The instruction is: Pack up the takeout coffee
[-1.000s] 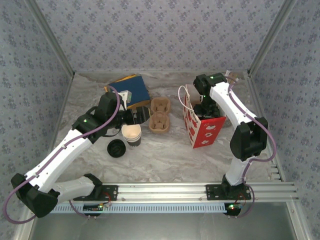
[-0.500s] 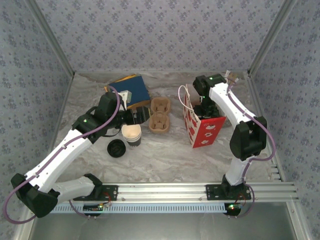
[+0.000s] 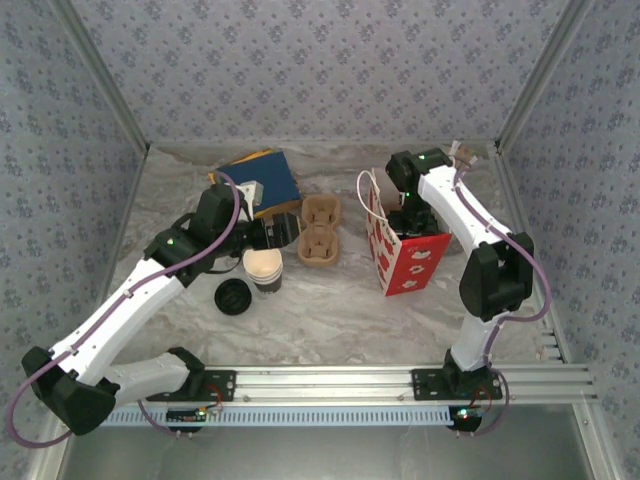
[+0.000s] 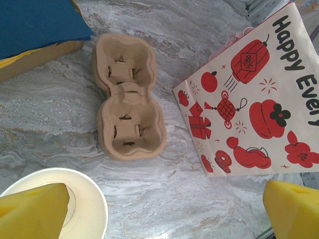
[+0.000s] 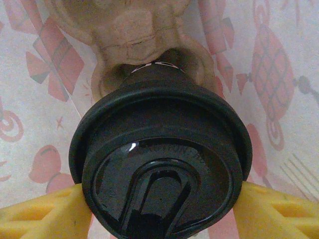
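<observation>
Nearest the arm bases lies one loose black lid (image 3: 232,296), just beside one stack of lidless cups (image 3: 263,268). The left gripper (image 4: 162,211) hangs over that stack, jaws wide and empty. Beyond sit one pulp carrier (image 3: 320,231) and one red-printed bag (image 3: 410,262). Inside the bag, the right gripper (image 5: 159,211) clamps the takeout coffee (image 5: 159,144) at its lid, over what seems a second carrier (image 5: 134,30). Farthest lies one blue box (image 3: 265,178).
</observation>
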Tool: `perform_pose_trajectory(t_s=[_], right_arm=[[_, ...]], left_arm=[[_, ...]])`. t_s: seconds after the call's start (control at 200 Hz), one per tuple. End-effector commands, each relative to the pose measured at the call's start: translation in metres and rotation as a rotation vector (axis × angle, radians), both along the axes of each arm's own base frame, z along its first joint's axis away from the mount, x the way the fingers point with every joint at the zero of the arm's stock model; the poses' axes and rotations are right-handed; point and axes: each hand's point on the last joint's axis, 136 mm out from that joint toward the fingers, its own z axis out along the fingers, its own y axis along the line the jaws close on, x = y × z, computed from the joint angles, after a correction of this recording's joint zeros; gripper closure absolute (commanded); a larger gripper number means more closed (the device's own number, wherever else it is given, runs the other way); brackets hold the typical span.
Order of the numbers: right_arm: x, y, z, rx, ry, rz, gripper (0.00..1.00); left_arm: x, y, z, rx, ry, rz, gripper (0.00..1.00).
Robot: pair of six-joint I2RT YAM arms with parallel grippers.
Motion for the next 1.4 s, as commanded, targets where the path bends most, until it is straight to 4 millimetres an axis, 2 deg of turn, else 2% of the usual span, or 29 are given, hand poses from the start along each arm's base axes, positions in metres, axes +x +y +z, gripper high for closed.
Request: perform_pose_trajectory(t_s=[0.0,0.54,1.399], right_arm=[[0.000,-0.002,-0.009,-0.007,0.027,0.004,0.28],[0.001,-0.003,-0.011,-0.006,0.027,0.002,0.28],[0.003,-0.001,-0.027,-0.006,0.031,-0.003,0.28]], left_arm=[[-0.002,-0.001,0.009,-0.020,-0.008,-0.002,0.00],[-0.002,-0.001,0.008,-0.021,-0.007,-0.003,0.00],[-0.005,0.001,0.008,-0.018,-0.008,0.004,0.00]])
